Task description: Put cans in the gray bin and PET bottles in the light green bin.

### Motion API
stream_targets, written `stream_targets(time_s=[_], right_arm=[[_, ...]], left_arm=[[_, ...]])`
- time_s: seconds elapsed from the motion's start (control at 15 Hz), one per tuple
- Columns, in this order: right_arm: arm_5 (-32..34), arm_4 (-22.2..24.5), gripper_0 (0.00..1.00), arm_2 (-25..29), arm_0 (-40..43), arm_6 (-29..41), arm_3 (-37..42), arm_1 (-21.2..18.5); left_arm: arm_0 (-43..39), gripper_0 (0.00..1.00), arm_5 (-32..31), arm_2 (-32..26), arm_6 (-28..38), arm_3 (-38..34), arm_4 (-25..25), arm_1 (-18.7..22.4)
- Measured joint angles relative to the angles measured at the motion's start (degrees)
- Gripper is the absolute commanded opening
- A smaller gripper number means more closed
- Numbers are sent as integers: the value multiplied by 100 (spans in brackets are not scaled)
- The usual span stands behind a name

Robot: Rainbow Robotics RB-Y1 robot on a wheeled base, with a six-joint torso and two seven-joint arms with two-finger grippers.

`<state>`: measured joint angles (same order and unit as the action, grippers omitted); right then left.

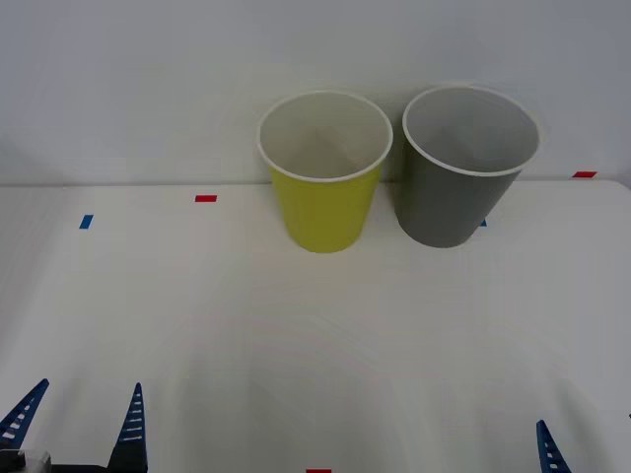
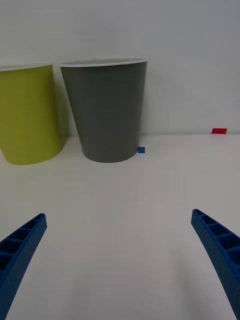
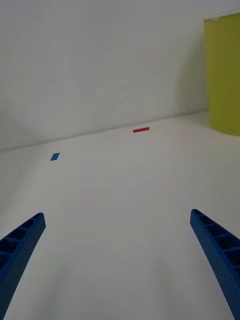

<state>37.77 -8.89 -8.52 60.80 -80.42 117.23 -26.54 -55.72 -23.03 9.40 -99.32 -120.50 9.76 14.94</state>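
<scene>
White table [image 1: 315,335], tall round dark gray plastic bin [image 1: 463,168] far ahead of right gripper [image 2: 120,260], nearer than left gripper [image 1: 84,429], both spread wide & empty, yellow-green plastic bin [image 1: 325,172] beside it.

Two bins [image 1: 325,172] at table's [image 1: 296,335] far edge

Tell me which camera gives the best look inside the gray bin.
The front view: it looks down past the white rim into the gray bin, showing its pale inside. The right wrist view shows its outer wall side-on, beside the light green bin.
</scene>
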Motion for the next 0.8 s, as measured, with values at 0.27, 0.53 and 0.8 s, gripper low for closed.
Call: stream_targets(time_s=[0.27, 0.53, 0.8], right_arm=[[3, 1, 100, 0, 1, 0, 0, -1], [3, 1, 100, 0, 1, 0, 0, -1], [3, 1, 100, 0, 1, 0, 1, -1]], left_arm=[[0, 100, 0, 0, 0, 0, 0, 0], [0, 100, 0, 0, 0, 0, 0, 0], [0, 100, 0, 0, 0, 0, 0, 0]])
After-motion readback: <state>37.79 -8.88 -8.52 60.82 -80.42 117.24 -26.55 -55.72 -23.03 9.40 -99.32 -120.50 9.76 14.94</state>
